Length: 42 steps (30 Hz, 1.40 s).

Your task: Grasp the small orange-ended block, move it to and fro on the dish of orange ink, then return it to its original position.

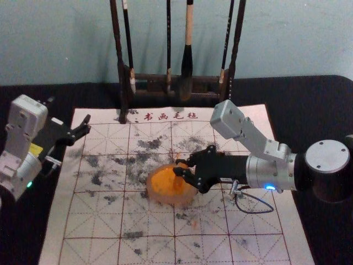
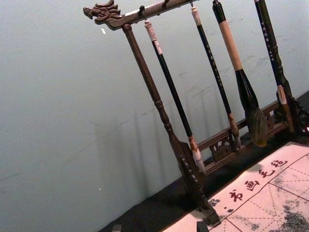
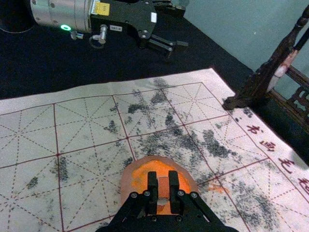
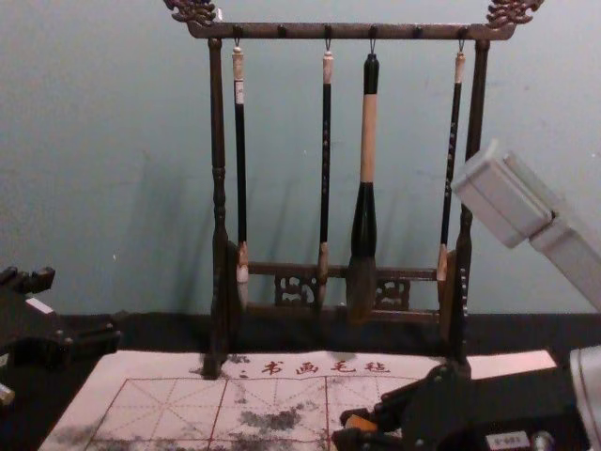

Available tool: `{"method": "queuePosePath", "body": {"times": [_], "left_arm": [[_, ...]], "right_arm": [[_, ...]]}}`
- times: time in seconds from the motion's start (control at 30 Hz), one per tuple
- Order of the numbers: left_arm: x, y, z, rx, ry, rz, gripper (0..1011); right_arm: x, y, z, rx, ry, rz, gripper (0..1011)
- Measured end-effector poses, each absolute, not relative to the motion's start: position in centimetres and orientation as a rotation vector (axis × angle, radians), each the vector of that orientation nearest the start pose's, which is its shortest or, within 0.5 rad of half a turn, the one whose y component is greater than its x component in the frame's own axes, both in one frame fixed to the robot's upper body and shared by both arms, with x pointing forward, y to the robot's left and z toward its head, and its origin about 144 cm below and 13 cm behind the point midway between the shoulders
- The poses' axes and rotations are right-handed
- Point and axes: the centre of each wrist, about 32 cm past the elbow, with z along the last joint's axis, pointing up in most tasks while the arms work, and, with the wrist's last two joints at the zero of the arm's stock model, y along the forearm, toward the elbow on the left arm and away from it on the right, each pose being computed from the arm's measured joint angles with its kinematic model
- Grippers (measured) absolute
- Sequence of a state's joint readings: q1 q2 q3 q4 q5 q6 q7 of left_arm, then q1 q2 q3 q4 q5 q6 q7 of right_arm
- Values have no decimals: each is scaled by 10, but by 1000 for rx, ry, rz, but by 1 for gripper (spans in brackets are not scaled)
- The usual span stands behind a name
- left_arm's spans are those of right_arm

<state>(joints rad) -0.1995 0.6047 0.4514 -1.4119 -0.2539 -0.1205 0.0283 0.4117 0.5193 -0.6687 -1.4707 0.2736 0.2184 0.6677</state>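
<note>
My right gripper [image 1: 181, 167] reaches in from the right over the round dish of orange ink [image 1: 157, 193]. In the right wrist view the right gripper [image 3: 163, 188] is shut on the small block [image 3: 163, 185], held between its two fingertips above the orange dish [image 3: 192, 185]. The chest view shows the block [image 4: 360, 421] as an orange piece at the fingertips of the right gripper [image 4: 352, 428], low and right of centre. Whether the block touches the ink cannot be told. My left gripper [image 1: 83, 128] is parked at the left edge of the mat, open and empty.
A dark wooden rack [image 4: 218, 188] with several hanging brushes, a thick one [image 4: 364, 216] among them, stands at the back of the mat. The white gridded mat [image 1: 94, 221] with grey ink smudges lies on a black-covered table [image 1: 325, 116].
</note>
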Motion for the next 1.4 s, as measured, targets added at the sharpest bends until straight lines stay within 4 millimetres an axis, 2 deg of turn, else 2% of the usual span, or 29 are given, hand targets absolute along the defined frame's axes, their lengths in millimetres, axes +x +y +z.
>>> {"method": "queuePosePath", "body": {"times": [0.63, 1.4], "left_arm": [[489, 310, 1140, 304, -285, 1248, 1001], [489, 310, 1140, 304, -285, 1248, 1001]], "right_arm": [[517, -203, 1185, -452, -41, -385, 133], [527, -188, 1184, -452, -45, -417, 133]]}}
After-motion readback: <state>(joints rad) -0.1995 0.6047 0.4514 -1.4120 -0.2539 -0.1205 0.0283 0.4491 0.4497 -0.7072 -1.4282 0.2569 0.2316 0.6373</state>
